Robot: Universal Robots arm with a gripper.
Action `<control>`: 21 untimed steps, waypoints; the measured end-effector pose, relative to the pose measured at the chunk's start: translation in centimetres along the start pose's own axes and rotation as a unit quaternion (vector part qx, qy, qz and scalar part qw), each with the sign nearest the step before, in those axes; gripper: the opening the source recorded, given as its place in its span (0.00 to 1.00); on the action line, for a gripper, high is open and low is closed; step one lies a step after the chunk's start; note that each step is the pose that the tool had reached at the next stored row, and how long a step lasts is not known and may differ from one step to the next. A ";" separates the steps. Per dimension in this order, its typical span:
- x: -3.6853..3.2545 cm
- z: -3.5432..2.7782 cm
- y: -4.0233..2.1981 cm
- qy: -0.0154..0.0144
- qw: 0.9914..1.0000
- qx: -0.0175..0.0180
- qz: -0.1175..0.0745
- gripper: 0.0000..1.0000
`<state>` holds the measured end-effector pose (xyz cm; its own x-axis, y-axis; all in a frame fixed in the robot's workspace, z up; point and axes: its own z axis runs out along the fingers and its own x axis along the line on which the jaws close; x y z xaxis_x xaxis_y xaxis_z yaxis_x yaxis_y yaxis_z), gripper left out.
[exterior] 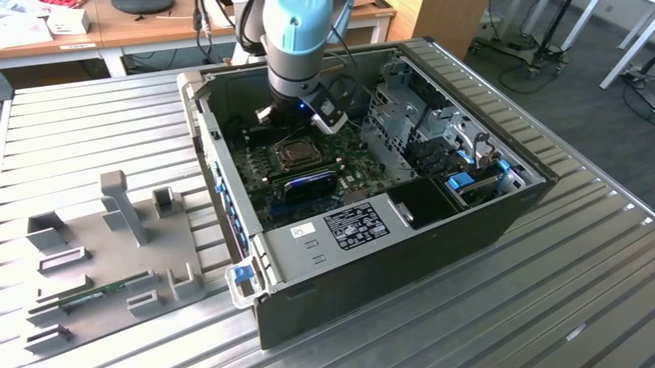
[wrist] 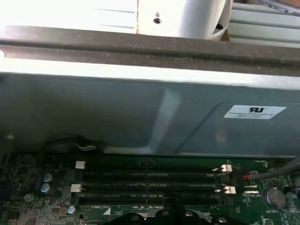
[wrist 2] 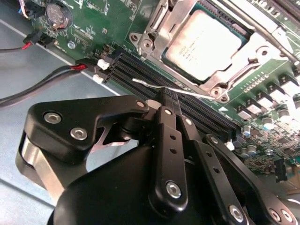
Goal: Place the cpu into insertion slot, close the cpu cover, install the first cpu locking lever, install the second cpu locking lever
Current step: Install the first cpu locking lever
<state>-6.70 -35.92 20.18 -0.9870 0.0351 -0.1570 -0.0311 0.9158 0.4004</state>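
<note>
The cpu (wrist 2: pixel 204 40) lies flat in the insertion slot (exterior: pixel 299 155) on the green board, pale face up. The silver cpu cover (wrist 2: pixel 255 44) lies down over its edges. A thin silver locking lever (wrist 2: pixel 145 83) runs along the socket's side next to the black memory slots (wrist 2: pixel 133 70). My gripper (wrist 2: pixel 165 99) is shut, its tips right at this lever and touching or almost touching it; nothing is gripped between the fingers. In the exterior view the gripper (exterior: pixel 294 116) is inside the open computer case, just beyond the socket.
The grey case wall (wrist: pixel 140 117) stands close behind the memory slots (wrist: pixel 150 176). Black and red cables (wrist 2: pixel 47 77) and a coin battery (wrist 2: pixel 58 14) lie near the gripper. A perforated drive cage (exterior: pixel 404 123) flanks the board. A grey fixture tray (exterior: pixel 103 253) lies on the table.
</note>
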 end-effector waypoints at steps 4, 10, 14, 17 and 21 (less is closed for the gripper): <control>-0.01 0.27 -0.12 -0.001 1.000 0.000 0.003 0.10; -0.02 0.74 -0.32 -0.004 1.000 0.002 0.008 0.10; -0.01 1.04 -0.46 -0.006 1.000 0.002 0.013 0.10; -0.02 1.14 -0.48 -0.008 1.000 0.003 0.019 0.10; 0.00 1.23 -0.41 -0.015 0.999 0.006 0.034 0.10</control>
<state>-6.49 -35.80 18.90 -0.9814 0.1102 -0.1569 0.0388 0.9156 0.4003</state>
